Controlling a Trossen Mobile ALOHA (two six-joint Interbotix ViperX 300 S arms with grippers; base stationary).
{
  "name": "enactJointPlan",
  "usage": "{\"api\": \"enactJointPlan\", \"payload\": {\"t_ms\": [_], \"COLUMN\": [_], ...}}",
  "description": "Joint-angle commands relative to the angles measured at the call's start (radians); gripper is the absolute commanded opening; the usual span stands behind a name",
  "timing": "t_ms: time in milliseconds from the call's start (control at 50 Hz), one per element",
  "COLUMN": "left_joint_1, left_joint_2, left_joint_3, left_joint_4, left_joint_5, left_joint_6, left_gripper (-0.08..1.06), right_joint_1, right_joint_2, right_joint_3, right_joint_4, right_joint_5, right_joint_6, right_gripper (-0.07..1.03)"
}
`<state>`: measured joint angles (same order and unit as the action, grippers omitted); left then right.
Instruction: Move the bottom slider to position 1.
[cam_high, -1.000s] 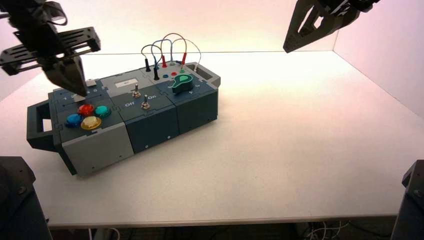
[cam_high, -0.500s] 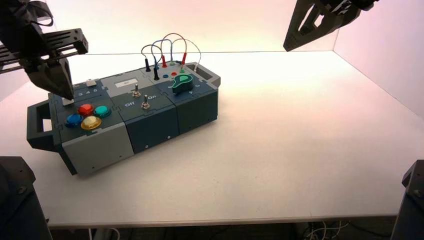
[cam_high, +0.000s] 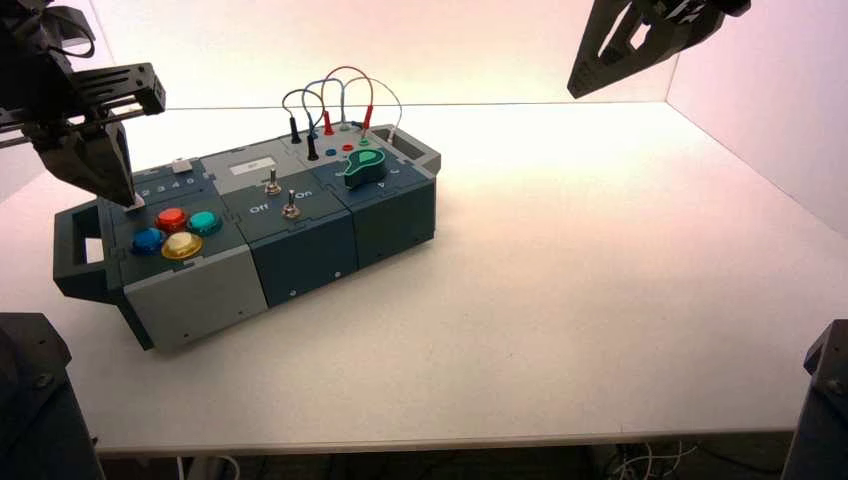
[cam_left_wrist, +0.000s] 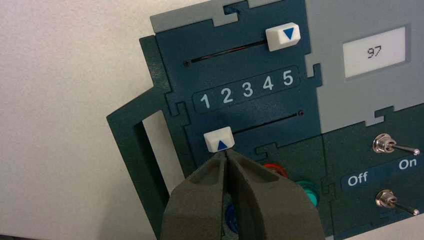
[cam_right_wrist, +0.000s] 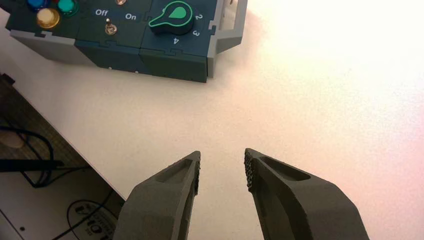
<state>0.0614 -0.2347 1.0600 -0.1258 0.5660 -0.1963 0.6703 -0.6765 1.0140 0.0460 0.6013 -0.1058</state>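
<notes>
Bottom slider (cam_left_wrist: 219, 140) sits at its track's 1 end; left hand (cam_left_wrist: 225, 153), pressed together, at the knob's edge.

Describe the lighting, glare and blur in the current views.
High view: the table is washed out with glare toward the back, plainer near its front edge; the box casts only a faint shadow. Left wrist view: printed digits crisp, a soft shadow beside the handle. Right wrist view: a bright bloom on the table, deep shade beyond its edge.
</notes>
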Motion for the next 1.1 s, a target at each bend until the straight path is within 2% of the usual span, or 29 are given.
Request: {"api": "enactJointPlan", "payload": {"t_ms": [20, 240, 400, 720, 940, 1100], "left_joint_1": [0.000, -0.012, -0.012, -0.046, -0.083, -0.083], "left_joint_2": [-0.051, -0.213, -0.225, -0.083, 0.037, 0.098], "left_joint_3": [-0.021, -0.057, -0.077, -0.086, -0.129, -0.138], "left_joint_4": [-0.002, -0.006, -0.006, -0.008, -0.008, -0.002], "left_joint_5": [0.017, 0.083, 0.106, 0.107, 0.089, 0.063], "left_joint_6": [-0.002, 0.002, 0.002, 0.015, 0.015, 0.017], "left_gripper": [-0.03, -0.03, -0.03, -0.03, -0.03, -0.03], "right_joint_1": [0.005, 0.005, 0.005, 0.005, 0.005, 0.005], "right_joint_2": [-0.005, -0.005, -0.003, -0.006, -0.008, -0.009], "right_joint_3": [-0.017, -0.017, -0.017, -0.017, -0.015, -0.015], "right_joint_4": [0.003, 0.003, 0.003, 0.003, 0.003, 0.003], "right_joint_5": [-0.005, -0.008, -0.008, -0.008, -0.008, -0.008], "right_joint_6": [0.000, 0.000, 0.000, 0.000, 0.000, 0.000], "right_gripper": [0.48, 0.48, 0.48, 0.48, 0.48, 0.48]}}
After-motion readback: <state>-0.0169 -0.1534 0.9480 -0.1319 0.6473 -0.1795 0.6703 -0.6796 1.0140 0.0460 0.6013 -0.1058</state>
